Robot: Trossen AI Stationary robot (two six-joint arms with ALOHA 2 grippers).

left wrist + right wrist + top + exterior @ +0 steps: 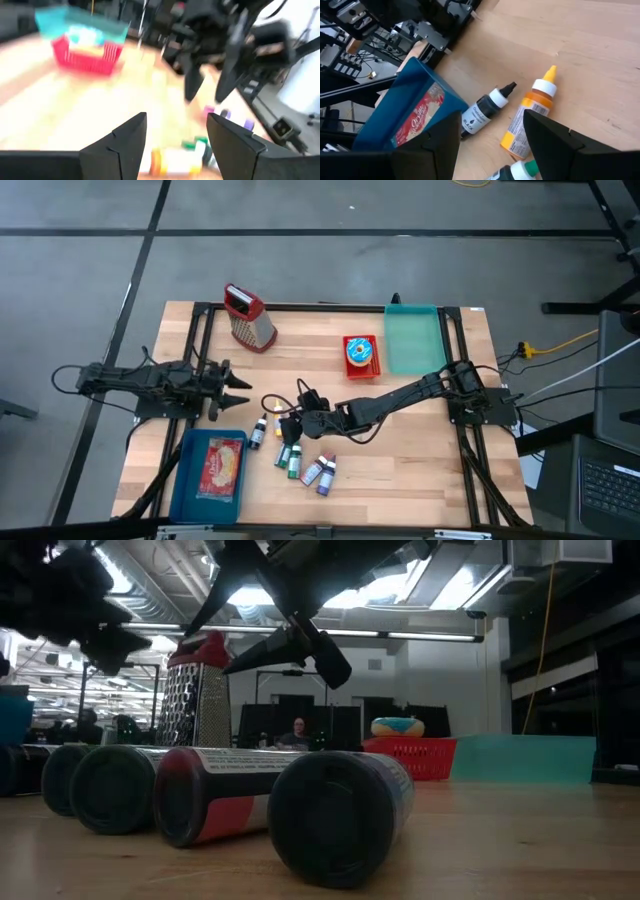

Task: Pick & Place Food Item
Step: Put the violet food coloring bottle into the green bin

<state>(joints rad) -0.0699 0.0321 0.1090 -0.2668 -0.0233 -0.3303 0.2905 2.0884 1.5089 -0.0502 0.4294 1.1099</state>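
Your workspace is a wooden table (pixel 400 450) on a grey concrete floor, with an open room behind it in the low view where a seated person (pixel 299 731) shows far off. On the table you have a box grater (pixel 249 317), a red basket (pixel 361 356) holding a blue-iced doughnut (pixel 360 352), a teal tray (pixel 412 338), and a blue tray (pixel 185 480) containing a red food packet (pixel 222 465). A cluster of small food-colouring bottles (pixel 300 462) lies on its side between the blue tray and the table's middle. In the right wrist view, a black-labelled bottle (pixel 485 111) and an orange bottle (pixel 532 112) lie beside each other, next to the blue tray.

Your right gripper (pixel 283 423) hangs over that cluster, above the black and orange bottles; its fingers stand apart and hold nothing. Your left gripper (pixel 240 390) waits at the left side of the table, above the blue tray's far end, fingers parted and empty.
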